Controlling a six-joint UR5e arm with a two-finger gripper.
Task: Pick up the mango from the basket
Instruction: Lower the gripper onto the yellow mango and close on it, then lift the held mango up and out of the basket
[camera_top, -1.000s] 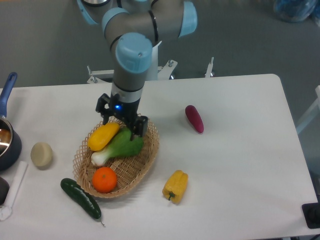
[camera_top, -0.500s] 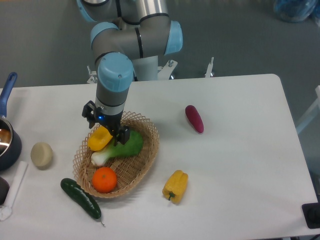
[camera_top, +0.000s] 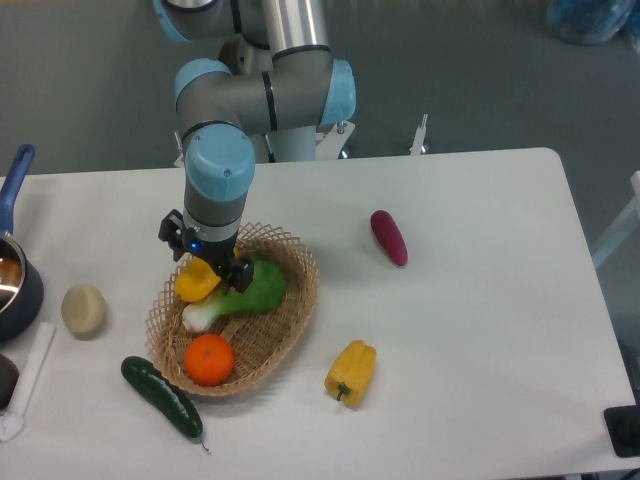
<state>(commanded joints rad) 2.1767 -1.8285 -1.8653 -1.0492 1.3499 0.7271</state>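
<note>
The mango (camera_top: 195, 281) is a smooth yellow-orange fruit lying in the upper left of the tan wicker basket (camera_top: 290, 318). My gripper (camera_top: 206, 262) hangs straight over the mango, its black fingers on either side of the fruit's upper end and covering much of it. The jaws look spread around the mango; I cannot tell whether they press on it. A green leafy vegetable with a white stem (camera_top: 240, 293) lies beside the mango, and a round orange (camera_top: 209, 359) sits at the basket's near end.
A yellow bell pepper (camera_top: 350, 371) lies right of the basket. A dark cucumber (camera_top: 160, 396) lies at its near left. A purple eggplant (camera_top: 388, 237) lies to the right. A beige round item (camera_top: 83, 309) and a blue-handled pot (camera_top: 12, 275) are at the left edge.
My gripper moved left from the basket's back rim over the green vegetable to above the mango and came lower. The fruits have not moved.
</note>
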